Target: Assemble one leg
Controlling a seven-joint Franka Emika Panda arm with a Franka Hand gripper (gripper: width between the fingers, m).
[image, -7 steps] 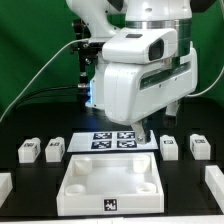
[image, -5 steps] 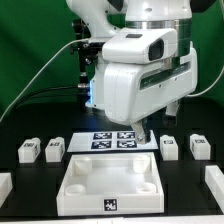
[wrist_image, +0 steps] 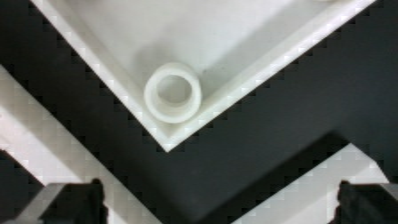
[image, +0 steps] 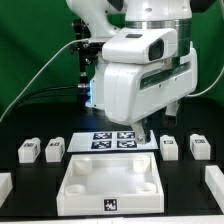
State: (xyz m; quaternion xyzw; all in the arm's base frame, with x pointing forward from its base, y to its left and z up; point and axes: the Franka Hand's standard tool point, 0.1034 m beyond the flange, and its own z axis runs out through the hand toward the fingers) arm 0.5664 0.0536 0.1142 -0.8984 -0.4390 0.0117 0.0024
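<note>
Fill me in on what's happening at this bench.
A Panda arm is working on fitting a leg to a piece of furniture. Its gripper is open and empty. It hovers over a corner of the white tray-like part, where the wrist view shows a round socket. No leg is picked up yet: two legs lie on the table at the exterior view's left and two more at its right. The marker board lies behind the tray-like part.

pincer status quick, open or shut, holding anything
Pincer: open, fingers spread wide, holding nothing. It hangs over a corner of the large white square tray-like plastic part, near its round corner socket.
</note>
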